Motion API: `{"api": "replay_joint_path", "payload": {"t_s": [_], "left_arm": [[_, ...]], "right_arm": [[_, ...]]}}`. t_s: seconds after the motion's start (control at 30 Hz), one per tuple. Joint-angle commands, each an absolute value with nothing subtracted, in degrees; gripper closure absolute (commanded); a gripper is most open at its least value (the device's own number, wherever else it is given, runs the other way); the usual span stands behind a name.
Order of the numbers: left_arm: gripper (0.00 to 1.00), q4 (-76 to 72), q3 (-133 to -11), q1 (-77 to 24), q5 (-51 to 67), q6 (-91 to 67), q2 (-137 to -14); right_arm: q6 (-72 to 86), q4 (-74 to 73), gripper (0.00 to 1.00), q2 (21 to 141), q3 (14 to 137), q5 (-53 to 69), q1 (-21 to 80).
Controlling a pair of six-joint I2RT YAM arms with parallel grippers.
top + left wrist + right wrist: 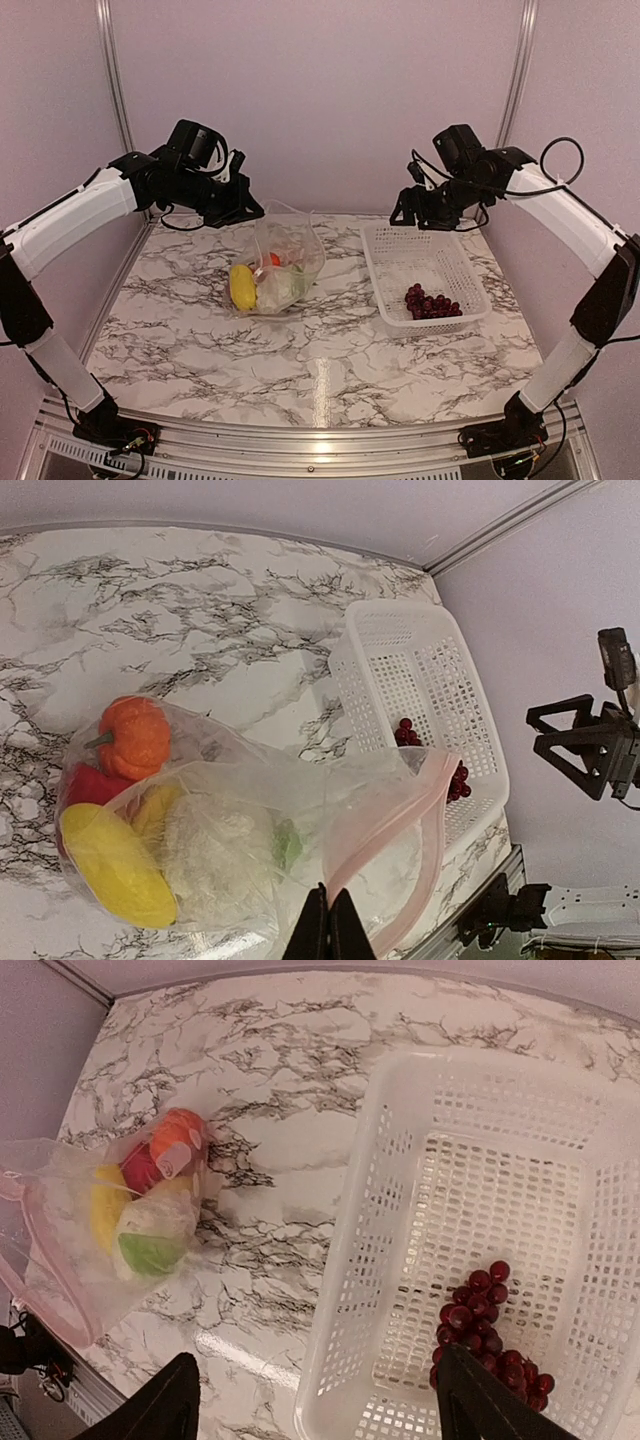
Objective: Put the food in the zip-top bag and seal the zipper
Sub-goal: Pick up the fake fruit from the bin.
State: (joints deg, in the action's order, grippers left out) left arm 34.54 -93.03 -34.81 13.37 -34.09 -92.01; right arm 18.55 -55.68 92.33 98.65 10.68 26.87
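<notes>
Bag held up by its mouth on the left, grapes in the basket on the right.
We saw the left gripper (325, 932) pinched tight on the mouth edge of the clear crinkly plastic zip-top bag (390, 880), holding it up with its filled bottom resting on the marble-patterned table (200, 340) left of centre; its pinkish zip strip (400, 810) gaped unsealed; inside lay the round orange toy fruit (135, 735), red toy pepper (85, 785), yellow piece (115, 870) and white cauliflower with green leaves (220, 855); the dark purple grape bunch (432, 302) sat at the near end of the white lattice plastic basket (420, 250) by the table's right edge; the right gripper (318, 1400) hovered above the basket's far end, jaws wide, holding nothing.
</notes>
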Motion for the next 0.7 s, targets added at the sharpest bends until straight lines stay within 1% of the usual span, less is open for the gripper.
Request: {"api": "replay_joint_path", "payload": {"t_s": [0.0,0.1,0.2,0.3,0.43,0.53,0.67], "left_arm": [[1.0,34.28,-93.43,-34.4,14.48,-33.74,-92.05],[1.0,34.29,-93.47,-34.41,14.66,-33.75,-92.28],[1.0,33.98,-93.66,-34.43,14.84,-33.74,-92.54],[1.0,33.55,-93.69,-34.42,15.06,-33.88,-92.74],[1.0,33.1,-93.37,-34.37,15.39,-34.1,-92.87],[1.0,32.81,-93.25,-34.44,15.55,-34.26,-92.97],[1.0,32.74,-93.34,-34.37,15.39,-34.36,-92.91]], "right_arm": [[14.34,-61.48,0.27,90.2,93.01,8.76,24.53],[13.46,-63.28,0.31,90.19,88.54,6.06,24.34],[13.27,-64.69,0.34,91.78,86.63,6.08,24.35],[12.07,-67.2,0.38,94.68,86.33,3.73,24.33],[9.62,-68.14,0.4,98.78,87.44,0.4,24.35],[7.38,-68.85,0.4,102.67,90.07,-1.83,24.35],[5.37,-70.09,0.33,107.52,93.5,-6.6,24.43]]}}
